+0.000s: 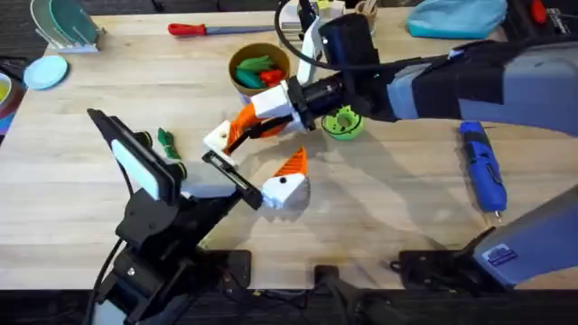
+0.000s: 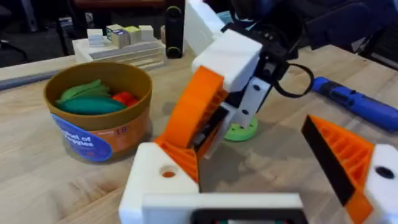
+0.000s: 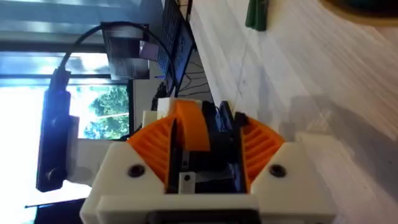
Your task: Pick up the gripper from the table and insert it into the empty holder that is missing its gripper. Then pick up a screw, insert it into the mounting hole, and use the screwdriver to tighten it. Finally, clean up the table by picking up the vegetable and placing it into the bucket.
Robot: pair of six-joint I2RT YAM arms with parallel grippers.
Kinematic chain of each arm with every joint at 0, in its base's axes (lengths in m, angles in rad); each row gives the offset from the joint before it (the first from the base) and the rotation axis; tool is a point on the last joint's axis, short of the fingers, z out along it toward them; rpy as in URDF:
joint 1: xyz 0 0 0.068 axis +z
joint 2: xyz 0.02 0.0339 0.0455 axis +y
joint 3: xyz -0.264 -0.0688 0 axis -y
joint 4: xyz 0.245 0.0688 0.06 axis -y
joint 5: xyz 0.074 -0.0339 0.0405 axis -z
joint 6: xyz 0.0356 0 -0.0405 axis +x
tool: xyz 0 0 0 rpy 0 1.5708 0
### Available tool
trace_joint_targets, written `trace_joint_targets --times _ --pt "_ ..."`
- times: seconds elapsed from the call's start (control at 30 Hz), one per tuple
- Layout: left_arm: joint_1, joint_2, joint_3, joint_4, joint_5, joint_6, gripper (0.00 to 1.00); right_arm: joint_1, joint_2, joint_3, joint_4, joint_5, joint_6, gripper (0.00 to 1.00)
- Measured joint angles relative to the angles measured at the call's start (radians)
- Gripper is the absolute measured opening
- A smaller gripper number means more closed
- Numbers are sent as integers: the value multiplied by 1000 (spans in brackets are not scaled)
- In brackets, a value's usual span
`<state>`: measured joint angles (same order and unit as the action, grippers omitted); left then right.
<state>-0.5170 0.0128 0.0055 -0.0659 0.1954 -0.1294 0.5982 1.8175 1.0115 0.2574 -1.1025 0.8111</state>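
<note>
My left gripper is open. One of its fingers carries an orange tip. The other is the bare white holder. My right gripper, reaching in from the right, is shut on the orange ribbed gripper, whose lower end rests in the holder's mouth. The blue screwdriver lies at the right. The dark-green vegetable lies left of the holder. The bucket stands behind. A screw is out of view.
A lime-green ring sits just right of the right gripper. A red-handled tool lies at the back. The bucket holds green and red toys. Blue cloth and boxes sit at the far edge.
</note>
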Motion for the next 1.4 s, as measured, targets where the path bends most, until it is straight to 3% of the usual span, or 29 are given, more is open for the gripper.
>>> trace_joint_targets --times 0.33,0.57,0.7,0.87,1.13,1.4 --pt "-23 -1 0 6 66 25 993 -34 10 0 -3 -69 -4 604" --pt "-23 -1 0 7 78 28 993 -59 11 0 -1 -99 -4 781" --pt "-23 -1 0 7 78 28 993 -76 11 -1 20 -104 -5 982" --pt "-23 -1 0 7 79 28 993 -147 10 -1 52 -97 -9 993" --pt "-23 -1 0 7 81 28 993 -271 -114 -3 -33 75 -126 993" --pt "-23 -1 0 9 113 28 993 -286 -318 -3 -475 358 -429 994"
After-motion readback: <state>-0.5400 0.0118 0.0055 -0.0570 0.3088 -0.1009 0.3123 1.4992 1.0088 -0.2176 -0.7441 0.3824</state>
